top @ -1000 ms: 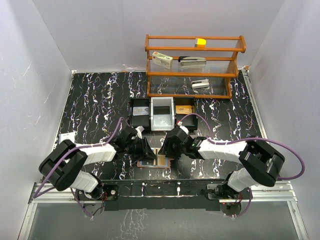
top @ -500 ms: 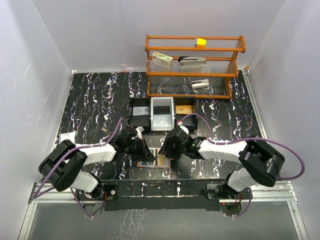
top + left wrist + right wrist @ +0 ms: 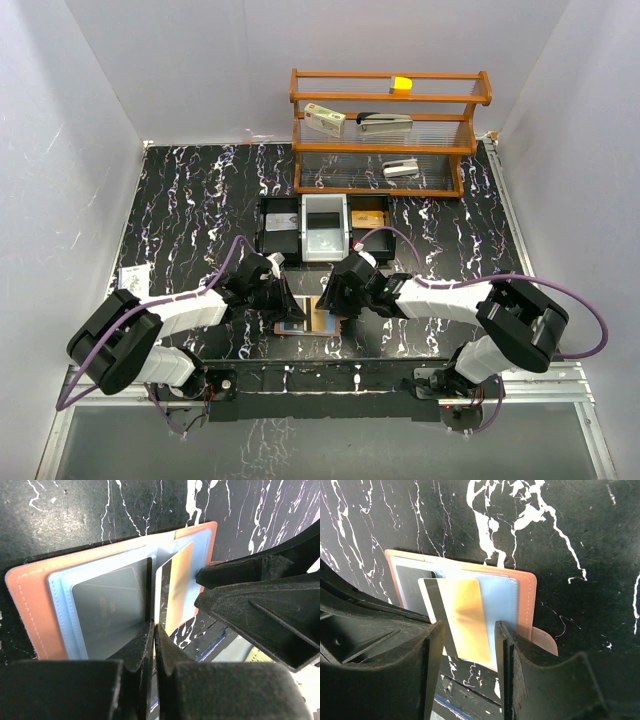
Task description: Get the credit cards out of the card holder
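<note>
Half out of the card holder (image 3: 30,595), long axis toward the near table edge, gold card (image 3: 182,580) pinched by closed left gripper (image 3: 154,629), straddled by right gripper's (image 3: 469,630) parted jaws.

Holder (image 3: 30,610) lies open; left gripper (image 3: 154,626) pinches edge of gold card (image 3: 182,580); grey card (image 3: 110,610) pocketed beside.

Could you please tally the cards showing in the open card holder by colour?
grey card: 1
gold card: 1
Total: 2
</note>
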Robot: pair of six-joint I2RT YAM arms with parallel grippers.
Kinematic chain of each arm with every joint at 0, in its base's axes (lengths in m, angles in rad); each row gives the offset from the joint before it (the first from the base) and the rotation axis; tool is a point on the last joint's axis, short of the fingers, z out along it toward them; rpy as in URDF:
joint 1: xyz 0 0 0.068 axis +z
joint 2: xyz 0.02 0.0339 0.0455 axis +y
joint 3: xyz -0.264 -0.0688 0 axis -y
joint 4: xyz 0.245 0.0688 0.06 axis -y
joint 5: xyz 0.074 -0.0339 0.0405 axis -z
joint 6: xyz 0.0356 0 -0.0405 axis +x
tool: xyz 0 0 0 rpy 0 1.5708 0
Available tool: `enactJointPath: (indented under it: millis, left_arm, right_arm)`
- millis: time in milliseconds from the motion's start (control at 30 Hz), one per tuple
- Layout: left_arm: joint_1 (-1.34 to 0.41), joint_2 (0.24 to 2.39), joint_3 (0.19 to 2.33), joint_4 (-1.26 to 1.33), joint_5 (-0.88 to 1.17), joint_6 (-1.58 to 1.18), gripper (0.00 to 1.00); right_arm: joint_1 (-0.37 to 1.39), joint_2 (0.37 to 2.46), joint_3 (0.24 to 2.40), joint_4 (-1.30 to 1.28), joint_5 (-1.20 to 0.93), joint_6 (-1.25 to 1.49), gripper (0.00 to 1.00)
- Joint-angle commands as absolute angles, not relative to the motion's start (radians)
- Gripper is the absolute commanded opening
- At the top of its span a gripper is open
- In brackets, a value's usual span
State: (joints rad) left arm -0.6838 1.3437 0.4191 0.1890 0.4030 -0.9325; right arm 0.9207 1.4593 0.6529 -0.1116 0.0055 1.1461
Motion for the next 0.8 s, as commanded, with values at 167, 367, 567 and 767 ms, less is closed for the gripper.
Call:
enactJointPath:
  millis: [167, 367, 567, 767]
  left_arm:
    - [-0.689, 1.312, 0.439, 0.132, 0.411, -0.881, 0.0]
    - [-0.689, 1.326, 0.457, 0.157, 0.42, -0.89, 0.0]
    - [-0.688, 1.318, 0.461, 0.158, 0.422, -0.888, 0.0]
    - [-0.689, 1.352, 0.448, 0.236, 0.469, -0.917, 0.14]
  right_arm:
    - [0.92, 1.357, 0.699, -0.089, -0.008, 1.017, 0.44]
    - [0.92, 1.474, 0.708, -0.01, -0.118, 1.033, 0.45]
    - [0.922, 1.536, 0.699, -0.079, -0.064, 1.082, 0.44]
    - [0.92, 1.512, 0.666, -0.083, -0.049, 1.09, 0.44]
